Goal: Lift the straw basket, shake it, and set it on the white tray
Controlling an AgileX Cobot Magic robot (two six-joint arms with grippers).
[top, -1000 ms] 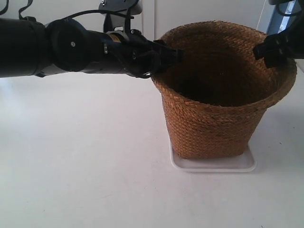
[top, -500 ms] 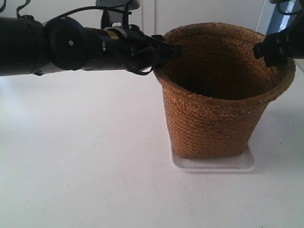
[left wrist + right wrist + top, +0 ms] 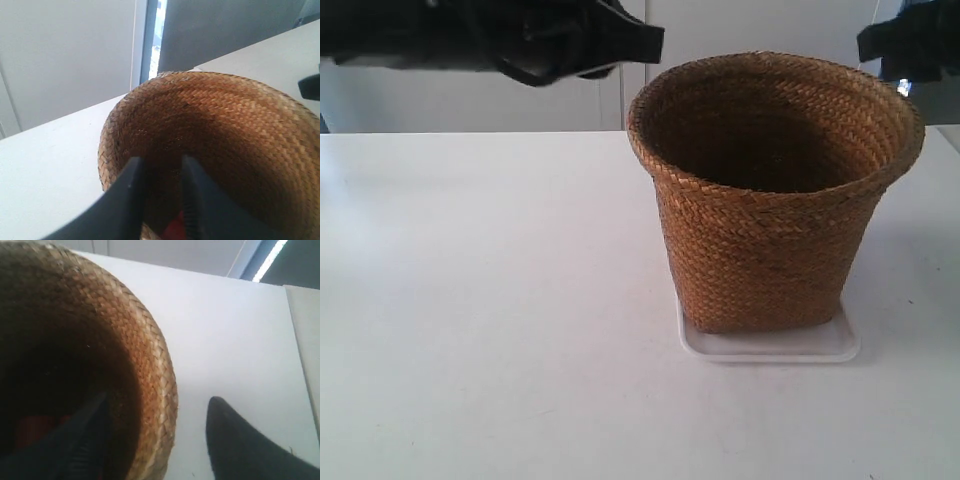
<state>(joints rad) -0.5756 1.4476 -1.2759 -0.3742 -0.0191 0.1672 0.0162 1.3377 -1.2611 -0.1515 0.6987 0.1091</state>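
The straw basket point(image 3: 770, 210) stands upright on the white tray point(image 3: 770, 347), whose rim shows around its base. Both arms are above it and apart from it. The gripper of the arm at the exterior view's left point(image 3: 650, 40) hangs up and left of the rim; the one at the exterior view's right point(image 3: 880, 45) sits over the far right rim. In the left wrist view my left gripper point(image 3: 161, 167) is open over the basket point(image 3: 210, 130) mouth. My right gripper point(image 3: 157, 410) is open, its fingers either side of the basket's rim point(image 3: 155, 370) below.
The basket and tray stand on a white table point(image 3: 480, 300). A white wall with a door seam point(image 3: 622, 95) stands behind. A red patch point(image 3: 35, 430) shows deep inside the basket.
Both grippers have let go of the basket's rim and risen away. The basket, pulled and leaning before, now stands straight on the tray.
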